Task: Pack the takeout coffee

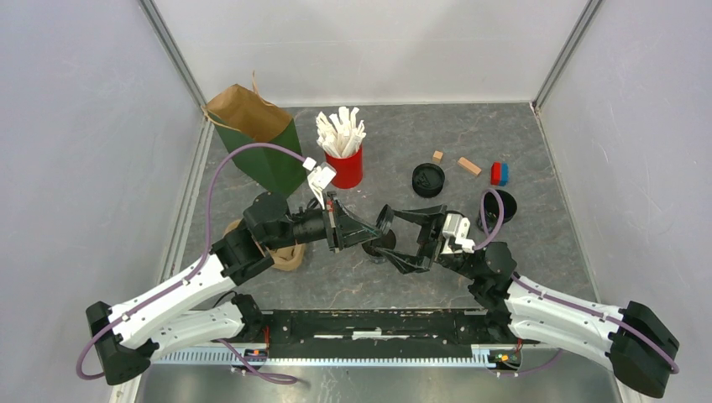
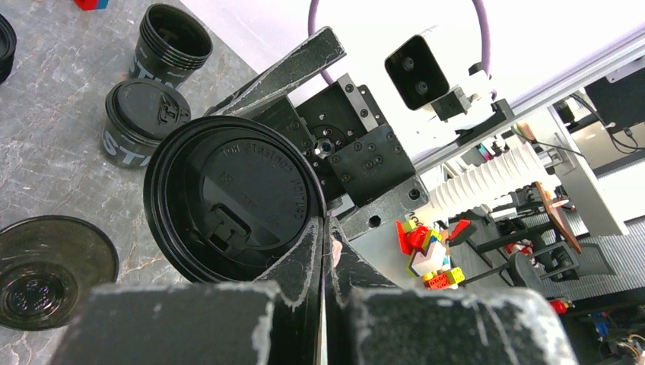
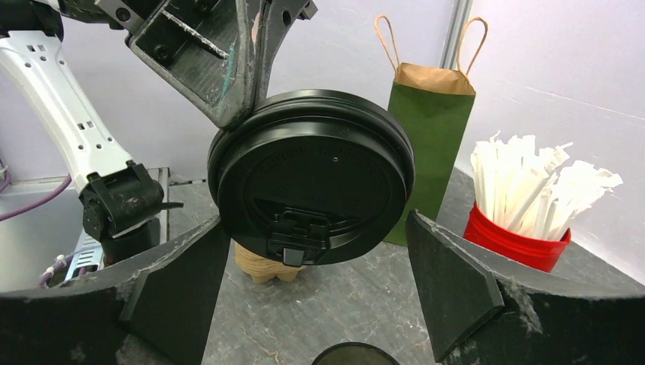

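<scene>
- My left gripper [image 2: 325,237] is pressed tight on the rim of the black lid [image 2: 232,199], pinching it edge-on and holding it upright in the air between my two arms
- My right gripper [image 3: 316,228] is spread wide, with one finger on each side of that lid, and neither seems to touch it
- I judge the lid to be light, thin, glossy plastic: it will bend if squeezed across its face and may slip, so the raised rim is the stiffest place to take it, on the side away from my left pinch
- On the table [image 1: 378,285], to the left, stands the green paper bag [image 1: 267,138], open at the top, with the red cup of sticks [image 1: 344,155] just beside it
- Further right, my left wrist view shows a lidded black cup [image 2: 141,125] and an open black cup [image 2: 171,42] near it, both upright; paper walls crush easily, so I would grip either one low and gently
</scene>
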`<state>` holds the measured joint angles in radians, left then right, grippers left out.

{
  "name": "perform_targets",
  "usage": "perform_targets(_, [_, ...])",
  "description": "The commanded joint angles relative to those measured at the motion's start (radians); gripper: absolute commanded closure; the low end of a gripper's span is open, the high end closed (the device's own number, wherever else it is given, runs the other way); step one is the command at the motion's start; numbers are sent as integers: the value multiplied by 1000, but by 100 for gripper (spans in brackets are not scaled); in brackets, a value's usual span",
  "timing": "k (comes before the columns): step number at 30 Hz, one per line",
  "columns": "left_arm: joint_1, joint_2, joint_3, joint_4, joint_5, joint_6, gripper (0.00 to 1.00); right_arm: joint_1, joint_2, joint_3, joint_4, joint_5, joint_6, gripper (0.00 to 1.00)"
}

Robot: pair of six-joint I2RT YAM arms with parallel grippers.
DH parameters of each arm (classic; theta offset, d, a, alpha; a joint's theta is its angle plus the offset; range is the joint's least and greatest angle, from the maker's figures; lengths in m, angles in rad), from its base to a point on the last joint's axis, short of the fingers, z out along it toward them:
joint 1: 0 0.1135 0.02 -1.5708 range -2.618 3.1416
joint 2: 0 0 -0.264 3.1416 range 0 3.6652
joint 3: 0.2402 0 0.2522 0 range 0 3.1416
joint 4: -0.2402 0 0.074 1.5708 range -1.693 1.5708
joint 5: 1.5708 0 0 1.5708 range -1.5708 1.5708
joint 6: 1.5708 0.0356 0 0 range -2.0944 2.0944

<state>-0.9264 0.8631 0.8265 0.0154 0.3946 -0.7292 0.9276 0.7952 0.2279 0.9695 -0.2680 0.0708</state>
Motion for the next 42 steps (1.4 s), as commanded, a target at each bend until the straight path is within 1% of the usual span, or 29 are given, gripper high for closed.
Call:
perform_targets(1, [2, -12, -15, 75, -6, -45, 98, 2, -5, 21, 43, 27, 8, 11])
perform_targets(3, [2, -13, -23, 81, -9, -48, 98, 4, -7, 11, 64, 23, 8, 15])
perform_targets(7, [1, -18, -29, 84, -14, -52, 98, 3, -9, 1, 84, 16, 11, 21])
perform_targets(11, [2, -22, -33, 83, -22, -50, 98, 4, -16, -13, 108, 14, 12, 23])
perform_targets(15, [2, -24, -34, 78, -23, -48, 97, 3, -15, -13, 96, 18, 9, 27])
perform_targets(20, [2, -27, -35, 62, -34, -41, 86, 4, -26, -15, 67, 34, 6, 29])
perform_targets(23, [2, -32, -39, 52, -44, -36, 76, 3, -40, -7, 15, 61, 1, 31])
perform_targets(24, [2, -33, -40, 51, -47, -35, 74, 4, -45, -2, -5, 67, -4, 31])
perform_targets(26, [3, -32, -44, 48, -49, -29, 76, 3, -49, 2, -29, 78, -11, 32])
perform_targets(27, [2, -29, -43, 44, -48, -27, 79, 4, -48, 1, -35, 80, -12, 32])
perform_targets(29, [2, -23, -43, 44, -38, -17, 91, 3, -41, -1, -30, 51, -13, 31])
perform_targets(30, [2, -19, -43, 36, -37, -12, 93, 4, -39, -1, -29, 38, -10, 30])
perform_targets(32, [1, -11, -26, -41, -71, 21, 93, 4, -39, 11, -75, 57, 3, 29])
perform_targets(33, [2, -6, -12, -92, -107, 45, 90, 4, -43, 19, -108, 77, 7, 29])
perform_targets(35, [2, 6, 18, -235, -202, 86, 78, 4, -50, 47, -208, 124, 28, 28])
perform_targets(39, [2, 44, 72, -459, -389, 191, 62, 3, -67, 90, -340, 160, 26, 26])
perform_targets(41, [2, 76, 95, -557, -507, 205, 59, 3, -79, 98, -373, 168, 31, 26])
perform_targets(42, [3, 90, 101, -602, -540, 199, 59, 3, -84, 101, -392, 176, 33, 26])
